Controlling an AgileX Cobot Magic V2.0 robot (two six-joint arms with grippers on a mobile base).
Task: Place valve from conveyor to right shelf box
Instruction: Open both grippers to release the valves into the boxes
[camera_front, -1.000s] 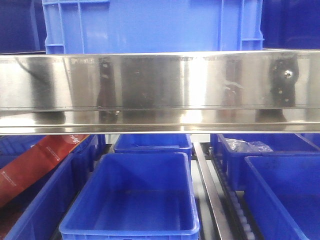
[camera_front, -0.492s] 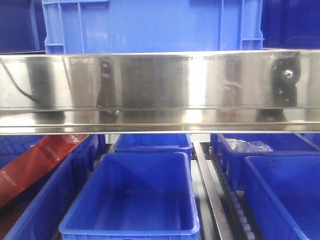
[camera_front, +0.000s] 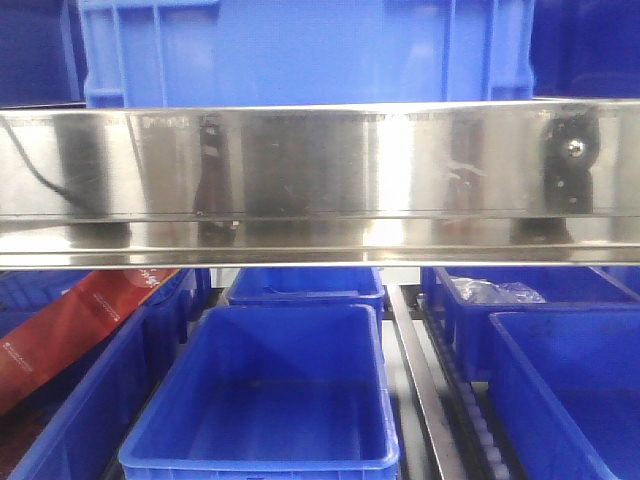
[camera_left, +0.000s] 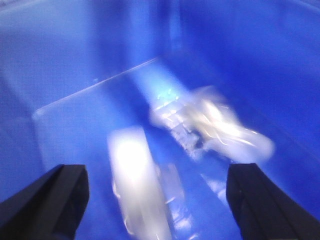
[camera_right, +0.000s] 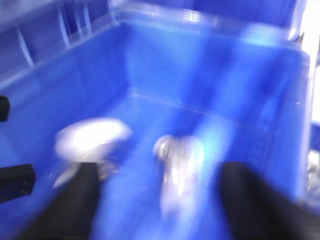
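Note:
A strip of conveyor rollers is in view at the lower right of the front view. In the left wrist view my left gripper (camera_left: 157, 172) is open and empty above the floor of a blue box (camera_left: 75, 60). A blurred metal valve in a clear bag (camera_left: 210, 127) lies ahead of the fingers, and a pale glare streak (camera_left: 132, 165) runs between them. In the right wrist view my right gripper (camera_right: 160, 172) is open inside the same blue box (camera_right: 165, 65). A shiny bagged valve (camera_right: 179, 165) lies between its fingers, which do not grip it. A second pale bagged item (camera_right: 90, 135) lies to its left. Both wrist views are motion-blurred.
In the front view a wide steel shelf beam (camera_front: 320, 180) crosses the frame with a blue crate (camera_front: 300, 50) on top. Below stand several blue bins (camera_front: 280, 400); the far right one holds a clear bag (camera_front: 495, 292). A red strip (camera_front: 70, 330) lies at left. Neither gripper shows here.
In the front view the top crate has shifted slightly, and a dark curved reflection has appeared at the steel beam's left end. The bins below have not moved.

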